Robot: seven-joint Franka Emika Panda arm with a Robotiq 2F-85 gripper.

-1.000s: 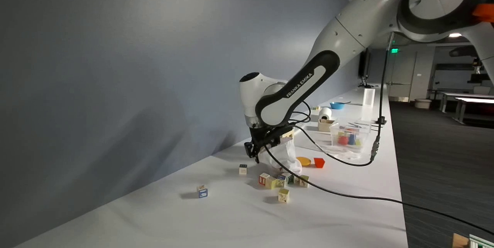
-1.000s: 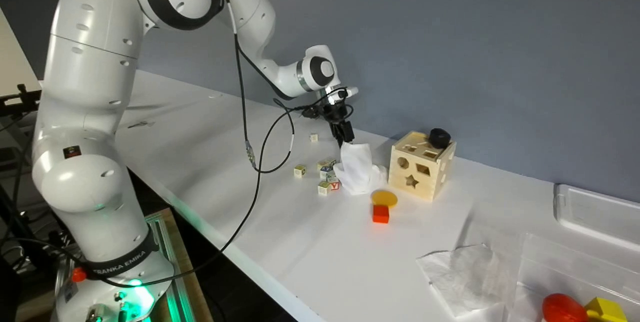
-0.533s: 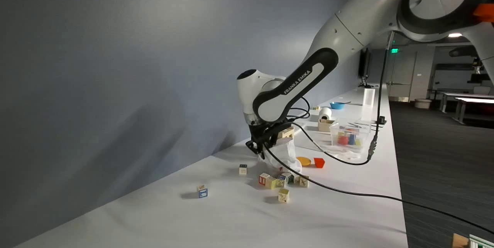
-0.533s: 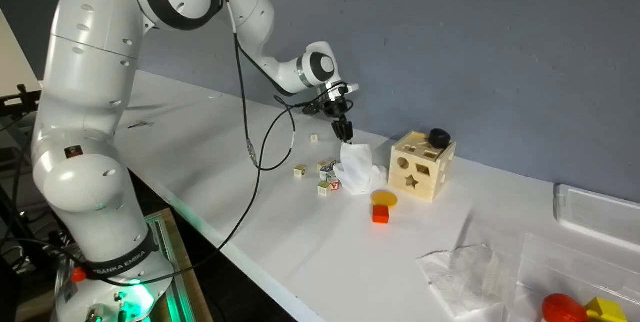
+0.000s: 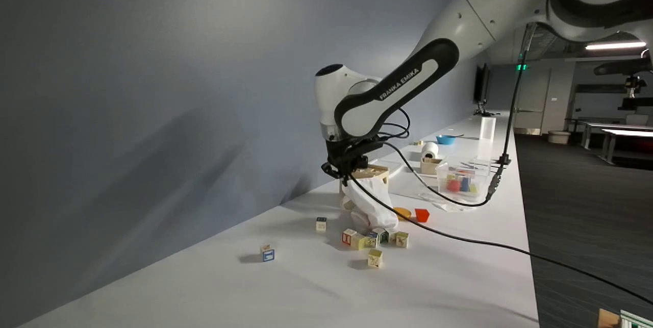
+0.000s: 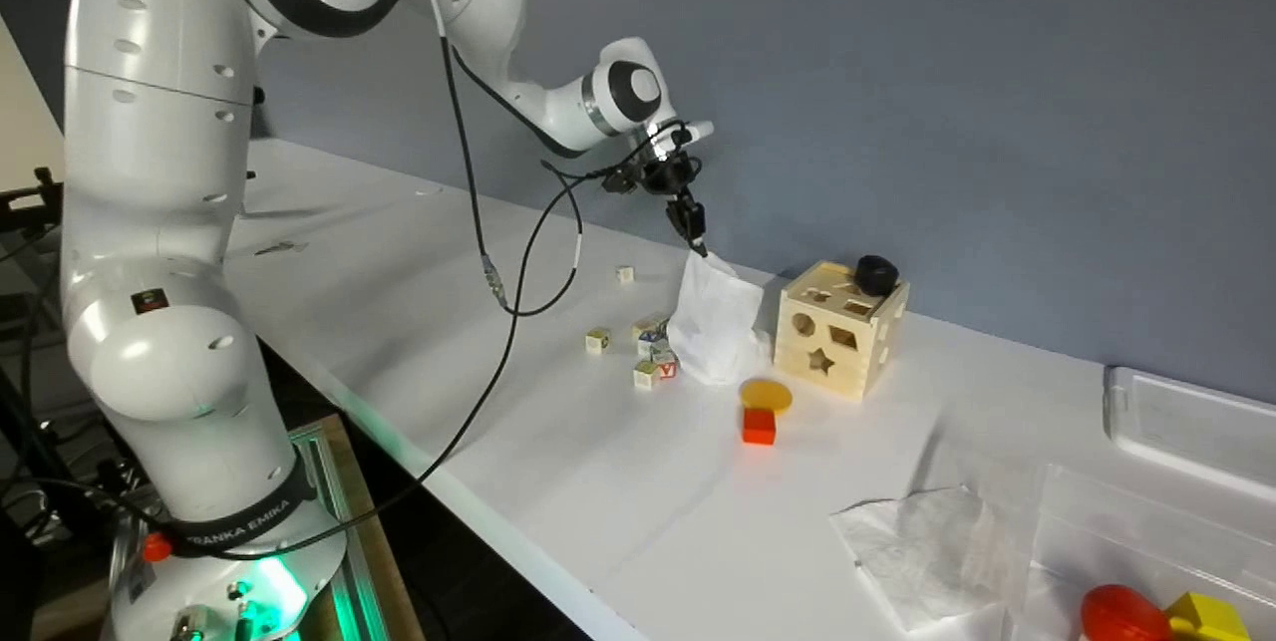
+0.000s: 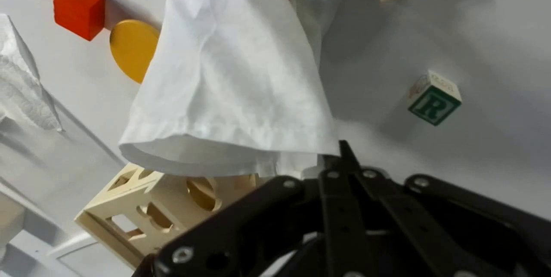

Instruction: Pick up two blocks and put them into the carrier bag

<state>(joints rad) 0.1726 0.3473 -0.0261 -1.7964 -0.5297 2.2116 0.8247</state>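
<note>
Cloth, thin and limp by its folds, forms the white carrier bag (image 7: 241, 74), which stands on the pale worktop (image 6: 698, 531); I expect it to be light and floppy, sagging unless held, and best taken by the rim. The black two-fingered pincer (image 7: 339, 158) has its tips together, clamped on that rim at one edge of the gaping mouth. The small wooden letter cubes (image 5: 358, 242) should be light, stiff and a little slick, best gripped across two opposite flat faces.

Counted: one bag; one cube with a green R (image 7: 434, 100), near the bag; one blue-lettered cube (image 5: 268, 255), well apart from it; one yellowish cube (image 5: 375, 259), near the bag, just clear of a cluster of about six beside it, overlaps leaving that count unsure. Also near the bag are one pale wooden shape-sorting box (image 6: 832, 357), one yellow-orange disc (image 6: 766, 395) and one red faceted piece (image 6: 759, 427). Whether any cube lies inside the bag I cannot tell.
</note>
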